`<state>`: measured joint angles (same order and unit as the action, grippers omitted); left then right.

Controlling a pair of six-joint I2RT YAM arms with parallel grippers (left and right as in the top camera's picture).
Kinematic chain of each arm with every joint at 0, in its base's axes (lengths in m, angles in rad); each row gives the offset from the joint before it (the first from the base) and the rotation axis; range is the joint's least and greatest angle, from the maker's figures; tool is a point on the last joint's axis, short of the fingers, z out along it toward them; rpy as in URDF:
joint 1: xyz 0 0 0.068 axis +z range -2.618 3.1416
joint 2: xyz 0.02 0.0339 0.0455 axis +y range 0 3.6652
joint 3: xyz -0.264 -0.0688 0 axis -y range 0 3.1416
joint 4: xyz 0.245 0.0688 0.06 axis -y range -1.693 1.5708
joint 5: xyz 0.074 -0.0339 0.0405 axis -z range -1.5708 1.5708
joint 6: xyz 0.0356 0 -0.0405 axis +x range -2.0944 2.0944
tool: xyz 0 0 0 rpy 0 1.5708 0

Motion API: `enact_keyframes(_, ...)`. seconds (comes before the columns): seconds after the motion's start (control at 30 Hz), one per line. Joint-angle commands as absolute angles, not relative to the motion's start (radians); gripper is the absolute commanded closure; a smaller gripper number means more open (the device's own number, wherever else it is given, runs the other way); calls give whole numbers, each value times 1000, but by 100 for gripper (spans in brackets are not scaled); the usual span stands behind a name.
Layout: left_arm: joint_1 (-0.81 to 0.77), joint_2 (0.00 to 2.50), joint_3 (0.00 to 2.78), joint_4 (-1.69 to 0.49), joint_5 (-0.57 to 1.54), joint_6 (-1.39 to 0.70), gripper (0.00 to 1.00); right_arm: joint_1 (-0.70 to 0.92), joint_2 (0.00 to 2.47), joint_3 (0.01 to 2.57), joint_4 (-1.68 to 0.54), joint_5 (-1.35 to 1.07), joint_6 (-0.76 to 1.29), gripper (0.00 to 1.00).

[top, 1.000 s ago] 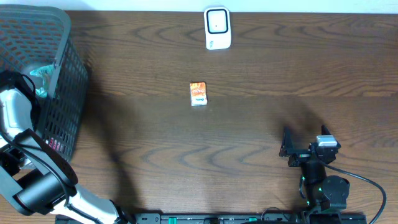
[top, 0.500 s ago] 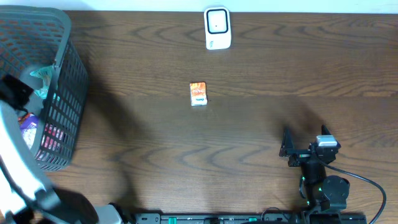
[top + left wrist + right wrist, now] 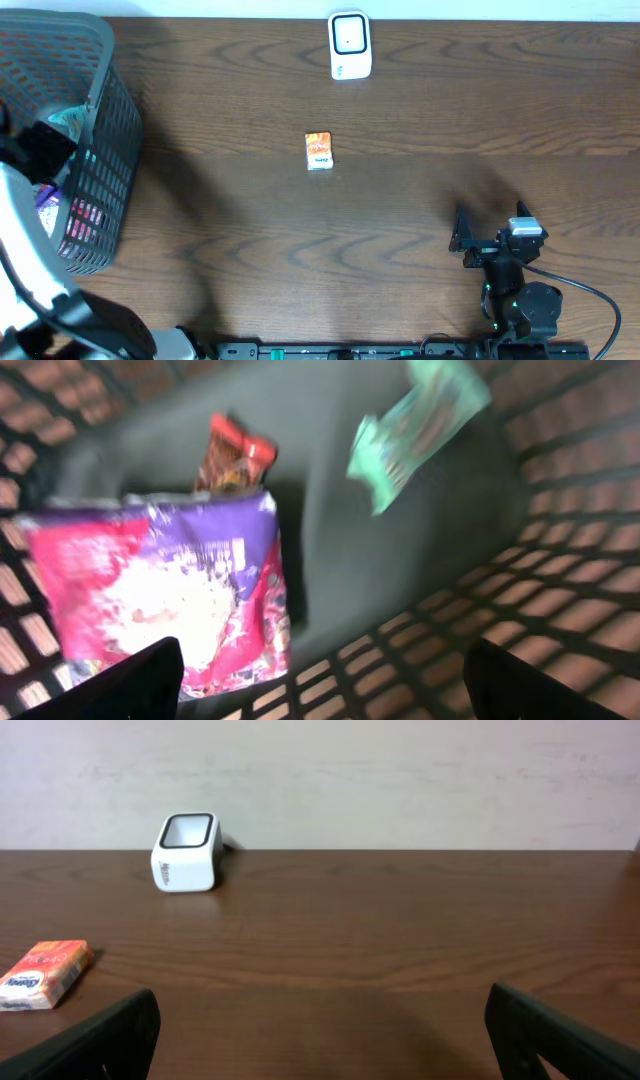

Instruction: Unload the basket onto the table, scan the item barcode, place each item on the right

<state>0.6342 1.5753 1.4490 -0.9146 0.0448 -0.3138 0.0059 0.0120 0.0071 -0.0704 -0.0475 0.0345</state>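
Observation:
My left gripper [image 3: 320, 682] hangs open above the grey mesh basket [image 3: 100, 60], nothing between its fingers. Below it lie a purple and pink bag [image 3: 170, 590], a red-brown packet [image 3: 232, 455] and a mint green packet [image 3: 415, 425]. The white barcode scanner [image 3: 350, 45] stands at the far middle of the table, also in the right wrist view [image 3: 186, 852]. A small orange box [image 3: 319, 150] lies flat in front of the scanner, at the left of the right wrist view [image 3: 45, 974]. My right gripper [image 3: 320, 1030] rests open and empty at the near right [image 3: 462, 232].
The basket fills the table's far left corner and its mesh walls stand below my left gripper. The left arm [image 3: 30, 250] reaches up along the left edge. A pale wall [image 3: 400, 780] stands behind the table's far edge.
The left arm has swung further over the basket and its gripper has gone from shut to open. The right arm, orange box and scanner have not moved.

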Motion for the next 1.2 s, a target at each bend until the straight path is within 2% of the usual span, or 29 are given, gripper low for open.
enact_keyframes(0.0,638,1643,1414,-921,-23,-308,11,2,6,6,-75,-39,44,1)
enact_keyframes(0.37,637,1882,1402,-971,-307,-315,11,2,6,6,-75,-39,44,1)
enact_keyframes(0.53,638,1963,1402,-998,-331,-339,13,2,6,6,-75,-39,44,1)
enact_keyframes(0.6,638,1987,1402,-1005,-330,-339,20,2,6,6,-75,-39,44,1)
enact_keyframes(0.63,638,1996,1402,-1009,-331,-339,31,2,6,6,-75,-39,44,1)
enact_keyframes(0.67,638,2004,1402,-1010,-331,-338,56,2,6,6,-75,-39,44,1)
enact_keyframes(0.7,638,2008,1402,-1010,-331,-338,76,2,6,6,-75,-39,44,1)
enact_keyframes(0.73,638,2008,1402,-1010,-331,-339,91,2,6,6,-75,-39,44,1)
enact_keyframes(1.0,638,1943,1446,-1063,-319,-339,93,2,6,6,-75,-39,44,1)
enact_keyframes(1.17,638,1812,1504,-1055,-184,-339,93,2,6,6,-75,-39,44,1)
